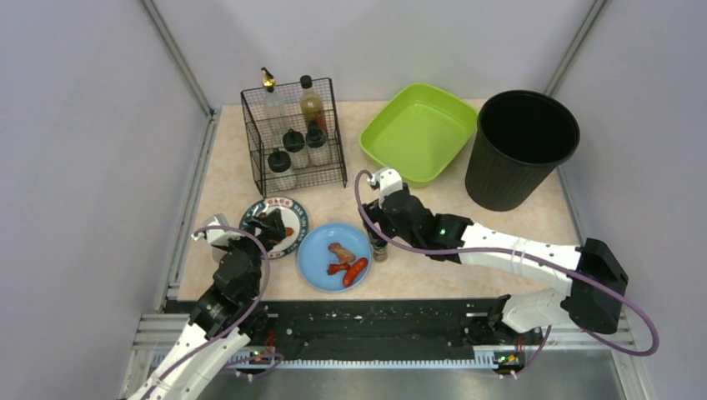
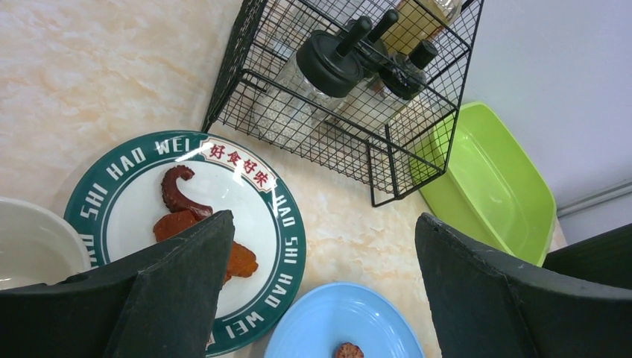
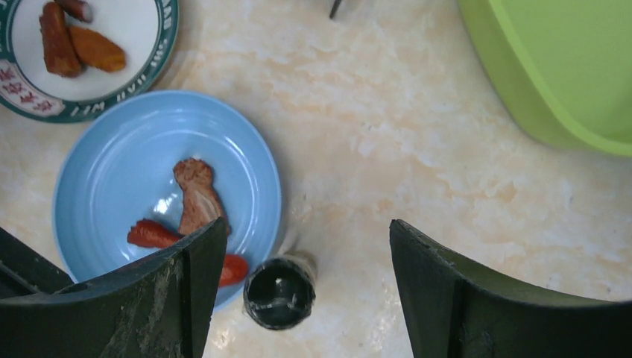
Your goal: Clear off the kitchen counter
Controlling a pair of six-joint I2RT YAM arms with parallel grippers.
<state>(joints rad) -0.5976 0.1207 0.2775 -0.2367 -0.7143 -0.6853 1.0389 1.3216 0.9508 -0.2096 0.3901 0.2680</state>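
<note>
The beige marbled kitchen counter (image 1: 227,167) holds a green-rimmed plate (image 1: 293,212) with brown food pieces, a blue plate (image 1: 321,250) with sausages and a meat piece, and a small black-capped shaker (image 1: 379,248). My left gripper (image 1: 270,226) hovers open over the green-rimmed plate (image 2: 119,201); in its wrist view the gripper (image 2: 324,224) is empty. My right gripper (image 1: 379,230) is open above the shaker (image 3: 280,292), which stands between the jaws, nearer the left finger (image 3: 186,291), in the right wrist view (image 3: 307,227). The blue plate (image 3: 112,179) lies just left of it.
A black wire rack (image 1: 293,137) with several bottles stands at the back left. A green basin (image 1: 417,132) and a black bin (image 1: 521,148) stand at the back right. A white bowl (image 2: 30,246) sits left of the green-rimmed plate. A black rail (image 1: 375,321) runs along the near edge.
</note>
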